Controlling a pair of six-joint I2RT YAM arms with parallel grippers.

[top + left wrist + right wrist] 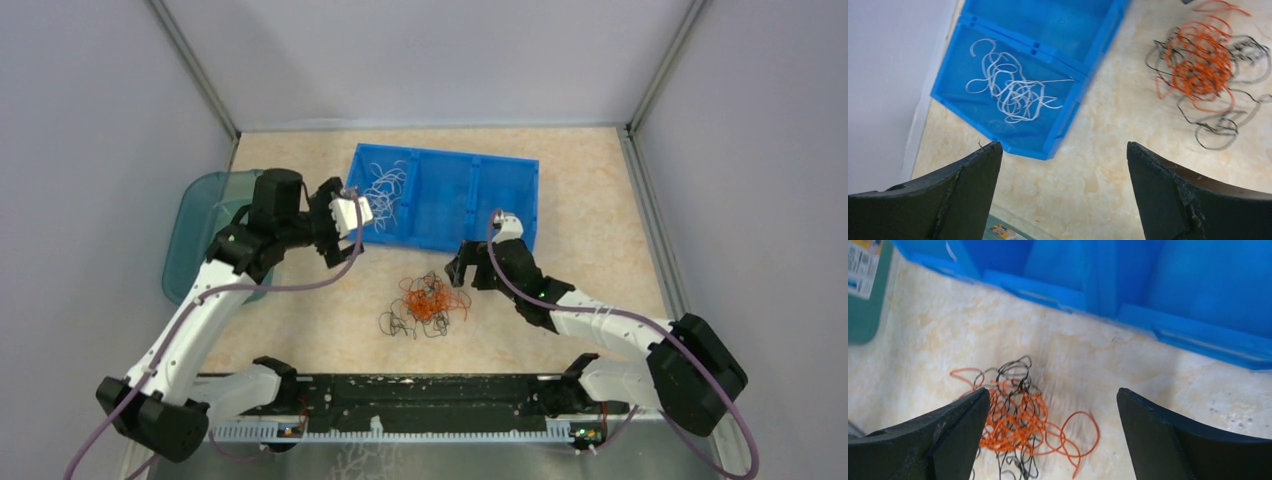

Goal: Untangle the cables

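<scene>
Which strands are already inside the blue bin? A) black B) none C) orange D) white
D: the white strands lie in one end compartment of the blue bin, while the orange-and-black tangle sits on the table in front of it.

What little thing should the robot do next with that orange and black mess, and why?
Probably lower the right tool onto the orange and black tangle and pinch one orange strand: it hangs open and empty beside that pile, and the white strands already lie in the blue tray.
</scene>
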